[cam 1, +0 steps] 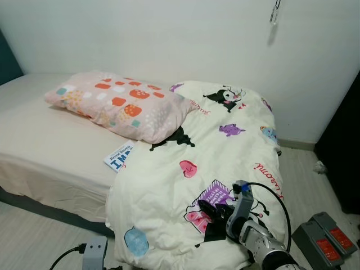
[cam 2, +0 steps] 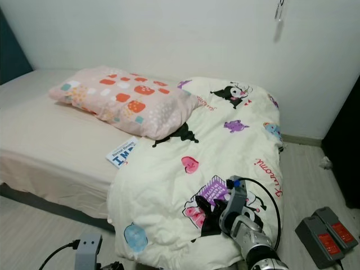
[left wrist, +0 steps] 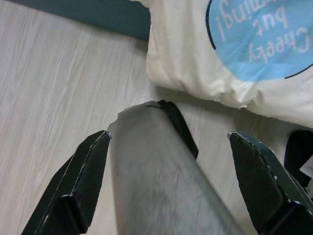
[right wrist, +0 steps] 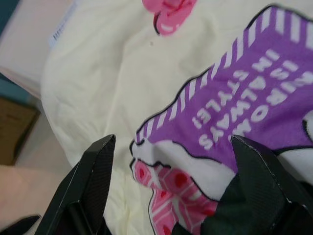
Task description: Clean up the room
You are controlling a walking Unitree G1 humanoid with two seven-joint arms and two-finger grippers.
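Note:
A cream quilt (cam 1: 225, 146) with cartoon prints lies rumpled over the bed's right half and hangs over the near edge toward the floor. A pink patterned pillow (cam 1: 121, 104) rests on the bare mattress (cam 1: 39, 129), its corner lying on the quilt. A blue-and-white booklet (cam 1: 120, 156) pokes out from under the pillow and quilt. My right gripper (cam 1: 209, 212) hovers open just over the quilt's purple print (right wrist: 234, 98). My left gripper (left wrist: 168, 134) is open low over the wooden floor (left wrist: 54, 83), close to the quilt's hanging corner (left wrist: 220, 54); a grey rounded part (left wrist: 161, 181) lies between its fingers.
Two grey packs with red labels (cam 1: 326, 236) lie on the floor at the right. A dark cabinet (cam 1: 343, 146) stands beyond them, with a crumpled white scrap (cam 1: 320, 166) at its foot. A white wall runs behind the bed.

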